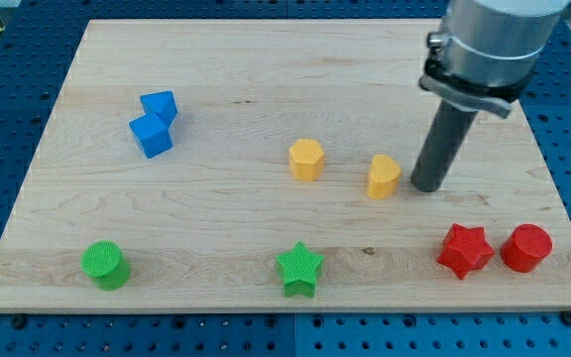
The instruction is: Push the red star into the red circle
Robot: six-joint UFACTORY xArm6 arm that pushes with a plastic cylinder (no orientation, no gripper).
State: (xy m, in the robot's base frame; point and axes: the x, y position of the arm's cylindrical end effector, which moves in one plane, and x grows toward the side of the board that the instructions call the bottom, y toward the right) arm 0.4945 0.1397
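Observation:
The red star (464,250) lies near the view's bottom right on the wooden board (266,59). The red circle (525,248) stands just to its right, very close or touching. My tip (427,186) rests on the board above and a little left of the red star, with a gap between them. It sits just right of a yellow heart-like block (384,177).
A yellow hexagon block (306,159) lies left of the yellow heart-like block. Two blue blocks (154,123) sit together at the upper left. A green circle (104,265) is at the bottom left and a green star (299,269) at the bottom middle.

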